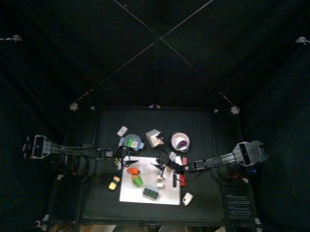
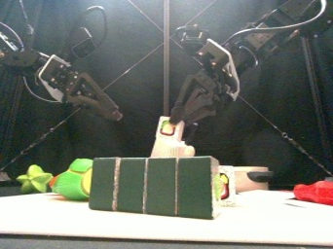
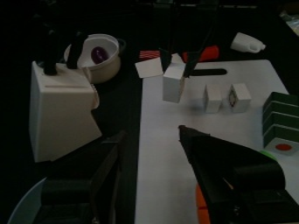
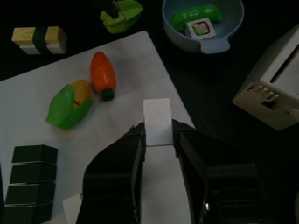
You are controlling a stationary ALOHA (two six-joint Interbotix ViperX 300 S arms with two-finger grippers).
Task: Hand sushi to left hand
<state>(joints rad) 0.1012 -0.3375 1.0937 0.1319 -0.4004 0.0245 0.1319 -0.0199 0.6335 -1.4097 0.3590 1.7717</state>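
you see the right gripper point(image 2: 173, 124) raised above the counter point(image 2: 274, 219), its jaws clenched on the sushi point(image 2: 166, 129), a white block with a green, yellow and red pattern on one face. in the right wrist view the same white block point(image 4: 156, 129) sits upright between the two jaws, above a white mat point(image 4: 117, 70).

you see the left gripper point(image 2: 115, 114) also raised, to the left of the right gripper and apart from it. its jaws stand released, wide, with nothing between them, as the left wrist view point(image 3: 149, 140) confirms.

below on the mat, note a carrot point(image 4: 103, 70) just beside a corn cob point(image 4: 70, 103), and a dark green segmented block point(image 2: 152, 186) at the counter's front. a knife block stands off the mat. a light bowl point(image 4: 201, 22) holds a small green and white piece.
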